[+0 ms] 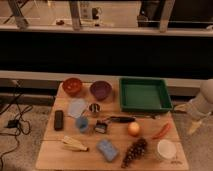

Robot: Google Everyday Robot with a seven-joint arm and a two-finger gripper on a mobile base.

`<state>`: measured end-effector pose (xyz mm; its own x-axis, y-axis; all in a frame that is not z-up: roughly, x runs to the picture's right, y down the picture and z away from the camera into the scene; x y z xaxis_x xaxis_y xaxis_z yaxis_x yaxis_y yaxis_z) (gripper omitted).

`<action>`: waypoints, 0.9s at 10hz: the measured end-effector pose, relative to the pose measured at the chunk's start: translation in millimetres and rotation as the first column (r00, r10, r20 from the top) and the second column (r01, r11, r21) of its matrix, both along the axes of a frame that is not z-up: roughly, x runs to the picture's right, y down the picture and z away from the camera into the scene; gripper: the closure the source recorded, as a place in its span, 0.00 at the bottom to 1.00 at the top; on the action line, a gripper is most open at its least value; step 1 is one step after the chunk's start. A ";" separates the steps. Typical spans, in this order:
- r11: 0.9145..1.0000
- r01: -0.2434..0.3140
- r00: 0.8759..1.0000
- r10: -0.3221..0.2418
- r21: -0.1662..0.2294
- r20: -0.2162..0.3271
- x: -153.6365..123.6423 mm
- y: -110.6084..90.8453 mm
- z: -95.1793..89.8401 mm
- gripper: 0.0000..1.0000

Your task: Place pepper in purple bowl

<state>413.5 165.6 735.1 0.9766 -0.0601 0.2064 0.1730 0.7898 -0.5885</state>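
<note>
Curved pepper (161, 131), jaws seemingly spread beside wooden table (50, 152)

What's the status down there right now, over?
Gripper open, empty, beyond the table's right edge. Pepper lying on the table, untouched. Purple bowl at the back; green tray close beside the route.

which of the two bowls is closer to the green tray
The purple bowl, just left of the green tray; the red-orange bowl sits further left. The gripper hangs beyond the table's right edge.
</note>
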 end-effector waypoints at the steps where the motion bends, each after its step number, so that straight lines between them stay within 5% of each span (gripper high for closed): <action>1: 1.000 0.009 1.000 -0.009 -0.018 0.014 -3.1 5.2 4.7 0.20; 9: 0.990 0.087 0.986 -0.070 -0.112 0.154 -40.6 53.6 6.6 0.20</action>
